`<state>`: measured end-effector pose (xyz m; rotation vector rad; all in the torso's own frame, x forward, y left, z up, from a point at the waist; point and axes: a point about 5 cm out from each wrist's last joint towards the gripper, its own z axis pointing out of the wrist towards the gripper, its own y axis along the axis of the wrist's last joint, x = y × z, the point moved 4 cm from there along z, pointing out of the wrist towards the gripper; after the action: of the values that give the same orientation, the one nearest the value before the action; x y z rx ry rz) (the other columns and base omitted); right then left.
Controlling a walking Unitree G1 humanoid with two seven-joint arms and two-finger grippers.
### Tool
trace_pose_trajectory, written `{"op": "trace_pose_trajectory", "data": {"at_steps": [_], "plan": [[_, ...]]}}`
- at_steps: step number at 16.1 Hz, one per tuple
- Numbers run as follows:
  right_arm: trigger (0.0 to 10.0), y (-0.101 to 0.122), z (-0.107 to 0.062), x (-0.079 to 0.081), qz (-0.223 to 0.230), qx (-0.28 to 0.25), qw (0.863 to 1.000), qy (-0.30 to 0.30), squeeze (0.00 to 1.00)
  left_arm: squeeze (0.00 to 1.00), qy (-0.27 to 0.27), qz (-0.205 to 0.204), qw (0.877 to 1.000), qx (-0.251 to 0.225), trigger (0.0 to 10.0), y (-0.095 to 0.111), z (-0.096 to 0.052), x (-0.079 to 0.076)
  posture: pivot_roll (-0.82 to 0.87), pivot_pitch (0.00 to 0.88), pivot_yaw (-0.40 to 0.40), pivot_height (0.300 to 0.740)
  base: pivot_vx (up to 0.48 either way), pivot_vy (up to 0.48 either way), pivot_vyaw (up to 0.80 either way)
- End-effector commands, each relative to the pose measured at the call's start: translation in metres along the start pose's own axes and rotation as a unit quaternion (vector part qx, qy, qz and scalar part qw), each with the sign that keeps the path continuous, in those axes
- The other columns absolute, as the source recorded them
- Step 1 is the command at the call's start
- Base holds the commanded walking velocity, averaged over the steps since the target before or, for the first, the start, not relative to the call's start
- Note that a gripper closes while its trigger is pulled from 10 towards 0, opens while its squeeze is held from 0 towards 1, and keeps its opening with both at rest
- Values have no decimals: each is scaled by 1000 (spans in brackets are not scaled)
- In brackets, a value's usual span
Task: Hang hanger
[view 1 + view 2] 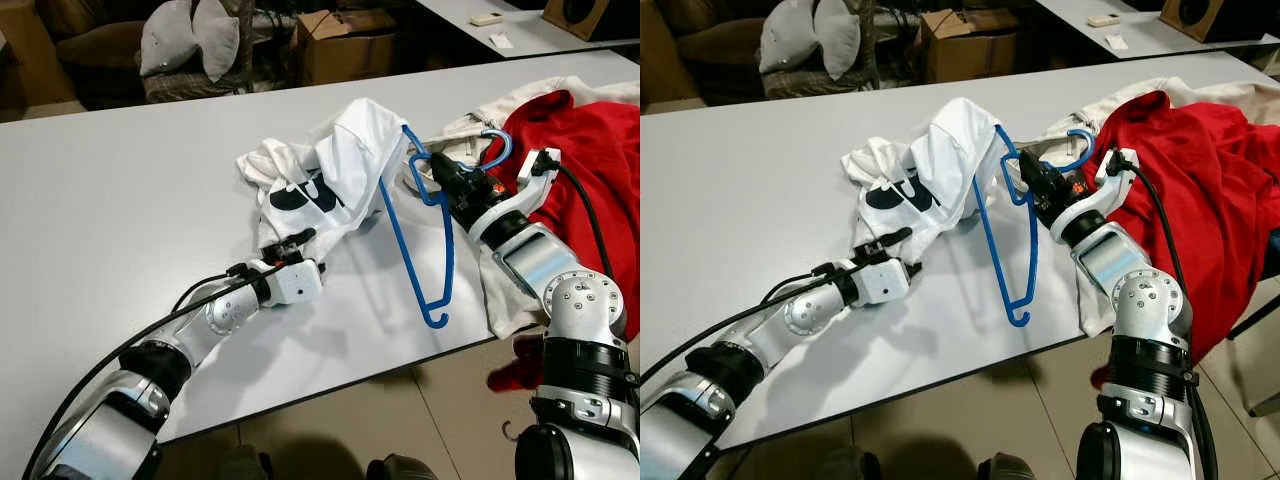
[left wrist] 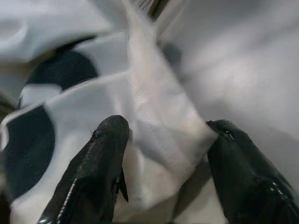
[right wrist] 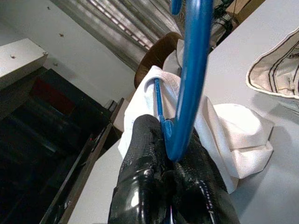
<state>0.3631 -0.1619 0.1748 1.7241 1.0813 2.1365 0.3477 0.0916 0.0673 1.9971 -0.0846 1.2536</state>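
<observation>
The right pincer point(image 1: 437, 178) was clamped on the blue hanger point(image 1: 420, 245) near its hook, holding it tilted above the counter point(image 1: 120, 190), one shoulder inside the white T-shirt point(image 1: 330, 175). The left pincer point(image 2: 163, 163), fingers spread, straddled the shirt's hem without gripping it. Risk: the loose hem could slide off, or the hanger twist in the grip. No rail was visible; the hanger's far shoulder was hidden by fabric.

Two silver, jointed arms are seen, each ringed by black bands with a black cable strung alongside, a white wrist housing behind the left gripper point(image 1: 296, 240) and small screws in the rounded elbow behind the right gripper point(image 1: 428, 172), both ending in glossy black fingers point(image 2: 93, 172).
</observation>
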Motion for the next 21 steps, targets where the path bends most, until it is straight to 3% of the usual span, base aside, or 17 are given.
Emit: {"op": "trace_pose_trajectory", "data": {"at_steps": [1,2,3,14,18,21], "plan": [[10000,7,-1,9,-5,-12,1000,14,0,0,10,6,1000,28,2549,-11,-2,6,-132,0,6,740,0,0,0],[10000,7,-1,8,-5,-12,1000,14,0,0,19,5,999,31,196,-13,-2,8,-132,0,6,740,0,0,0],[10000,6,0,8,-4,-12,1000,14,0,0,24,8,999,35,0,-15,-3,10,-132,0,6,740,0,0,0],[10000,7,2,8,2,-15,1000,14,0,0,68,6,998,-3,0,-11,-11,25,-125,0,3,740,0,0,0],[10000,17,3,9,35,-41,998,17,0,0,18,-19,998,-56,0,-5,-30,32,-122,0,4,740,0,0,0],[10000,22,5,6,64,-59,996,14,0,0,-32,-11,991,-130,0,25,-40,34,-107,0,-7,740,0,0,0]]}}
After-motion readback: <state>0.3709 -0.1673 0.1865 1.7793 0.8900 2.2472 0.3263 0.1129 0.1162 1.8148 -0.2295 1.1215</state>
